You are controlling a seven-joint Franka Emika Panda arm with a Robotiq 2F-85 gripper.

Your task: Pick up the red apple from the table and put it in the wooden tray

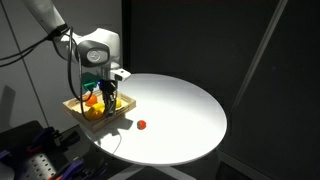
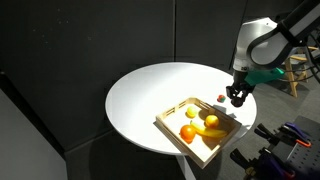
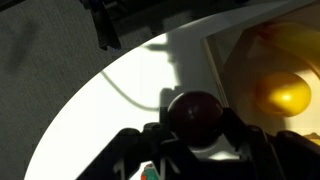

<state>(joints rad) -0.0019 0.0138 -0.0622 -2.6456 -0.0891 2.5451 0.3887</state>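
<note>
My gripper point(image 3: 193, 128) is shut on the dark red apple point(image 3: 193, 108), which fills the gap between its fingers in the wrist view. In both exterior views the gripper point(image 1: 107, 101) point(image 2: 238, 97) hangs at the edge of the wooden tray point(image 1: 100, 122) point(image 2: 178, 142), a little above it. The apple is too small and dark to make out there. The tray stands on the white round table point(image 1: 180, 100) point(image 2: 150, 95) and holds orange and yellow fruits point(image 2: 200, 125). The wrist view shows the tray's side point(image 3: 215, 60) to the right of the apple.
A small bright red strawberry point(image 1: 142, 125) point(image 2: 219, 98) lies on the table beside the tray. A yellow fruit point(image 3: 285, 95) glows in the tray at the right of the wrist view. Dark curtains surround the table.
</note>
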